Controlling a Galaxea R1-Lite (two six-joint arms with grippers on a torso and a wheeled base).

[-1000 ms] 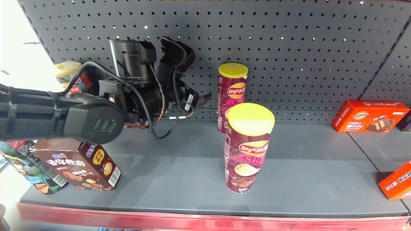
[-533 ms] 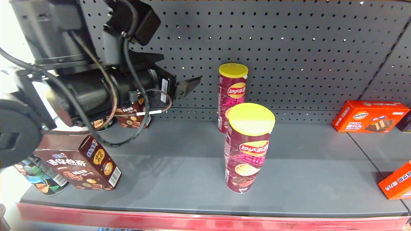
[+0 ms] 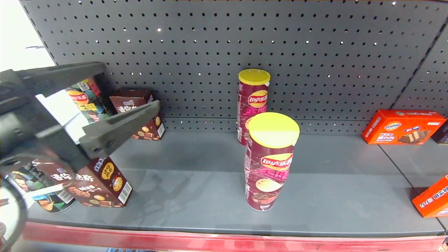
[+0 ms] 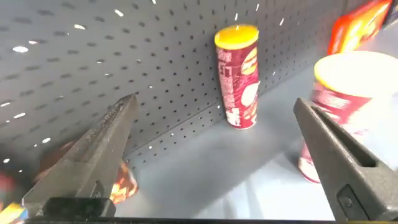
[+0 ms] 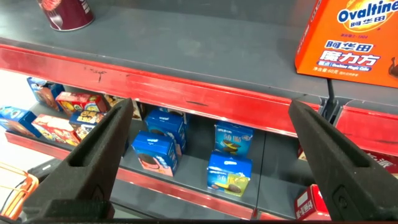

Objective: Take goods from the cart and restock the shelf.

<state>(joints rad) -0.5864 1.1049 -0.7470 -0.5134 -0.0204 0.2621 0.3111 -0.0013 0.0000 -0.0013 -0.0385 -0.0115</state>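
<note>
Maroon front can [image 3: 271,161] stands upright mid-shelf [image 3: 196,196] before the rear can [image 3: 252,101], well to the right of the left gripper [image 3: 129,85], whose jaws gape wide and empty. The right gripper [image 5: 211,104], jaws equally wide and empty, hangs below the shelf's red edge, so it is probably the better placed to fetch the next item.

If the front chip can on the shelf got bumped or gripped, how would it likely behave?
The front chip can stands tall and narrow on the shelf, so a push near its yellow lid would probably tip it. Once down, its round body would likely roll. Its glossy wrap looks smooth, so a light grip might slip.
</note>
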